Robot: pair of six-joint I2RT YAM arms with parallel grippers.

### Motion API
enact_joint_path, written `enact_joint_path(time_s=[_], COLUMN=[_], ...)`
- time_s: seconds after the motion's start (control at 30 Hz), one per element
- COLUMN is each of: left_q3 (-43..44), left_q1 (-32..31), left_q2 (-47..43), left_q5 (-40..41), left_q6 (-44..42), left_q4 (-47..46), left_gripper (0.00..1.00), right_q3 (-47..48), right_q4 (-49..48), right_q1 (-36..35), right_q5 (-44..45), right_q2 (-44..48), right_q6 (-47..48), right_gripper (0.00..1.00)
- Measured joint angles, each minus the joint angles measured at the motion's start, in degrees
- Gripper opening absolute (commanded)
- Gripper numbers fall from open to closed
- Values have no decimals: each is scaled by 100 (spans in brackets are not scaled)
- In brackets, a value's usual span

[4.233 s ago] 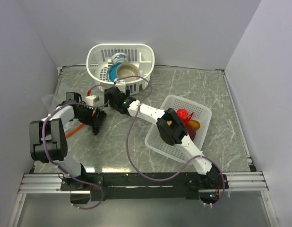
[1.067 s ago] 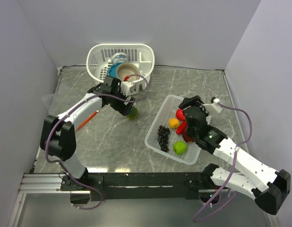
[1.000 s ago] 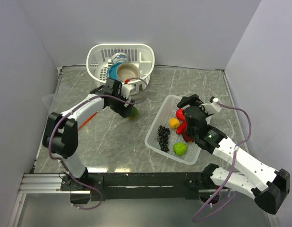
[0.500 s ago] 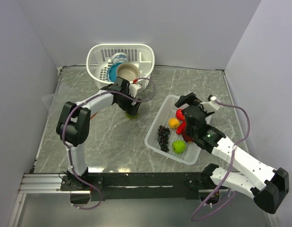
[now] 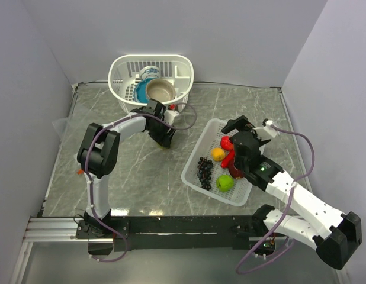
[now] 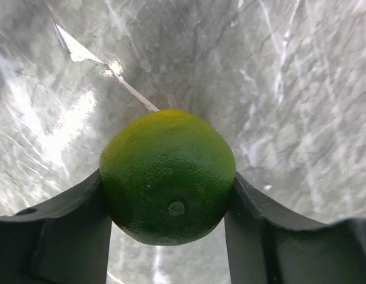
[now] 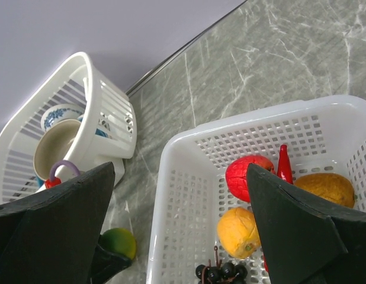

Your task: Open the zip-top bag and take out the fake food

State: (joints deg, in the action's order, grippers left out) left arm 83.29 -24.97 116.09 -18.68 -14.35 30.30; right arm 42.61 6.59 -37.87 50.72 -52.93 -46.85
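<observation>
My left gripper (image 5: 165,137) is shut on a green lime (image 6: 168,177) and holds it low over the table, just in front of the round basket. Bare grey marble table top shows behind the lime; a bit of the bag's orange strip (image 5: 80,172) peeks out beside my left arm. My right gripper (image 5: 241,126) is open and empty above the far end of the rectangular white basket (image 5: 195,155). This basket holds an orange fruit (image 5: 218,154), a red apple (image 7: 248,174), a red chili (image 7: 283,163), dark grapes (image 5: 204,168) and a second green fruit (image 5: 224,183). The held lime also shows in the right wrist view (image 7: 118,242).
A round white mesh basket (image 5: 121,71) with a blue bowl (image 5: 140,92) and a beige bowl (image 5: 160,89) stands at the back. Grey walls close in the table on three sides. Purple cables loop from both arms.
My left arm has folded its elbow inward while its gripper stays with the lime near the round basket. My right gripper has barely moved over the rectangular basket.
</observation>
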Motion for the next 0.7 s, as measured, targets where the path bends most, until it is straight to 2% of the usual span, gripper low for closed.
enact_joint_path(time_s=[0.03, 0.07, 0.23, 0.43, 0.57, 0.7], left_q3=[46, 81, 225, 1012, 1058, 1099], left_q1=[-20, -48, -466, -1141, -1241, -1314], left_q2=[0, -11, -308, -940, -1563, -1633], left_q5=[11, 17, 210, -72, -468, -697], left_q6=[-42, -4, 2, -17, 11, 52], left_q4=[66, 111, 365, 811, 741, 713], left_gripper=[4, 1, 1, 2, 2, 3], right_q3=[0, -2, -42, -74, -81, -107], right_q4=[4, 4, 83, 472, 706, 883], right_q1=[2, 4, 4, 42, 57, 74], right_q5=[0, 0, 33, 197, 413, 634], right_q2=[15, 24, 101, 219, 505, 844], right_q6=[-9, -15, -109, -332, -472, -632], right_gripper=[100, 100, 100, 100, 100, 100])
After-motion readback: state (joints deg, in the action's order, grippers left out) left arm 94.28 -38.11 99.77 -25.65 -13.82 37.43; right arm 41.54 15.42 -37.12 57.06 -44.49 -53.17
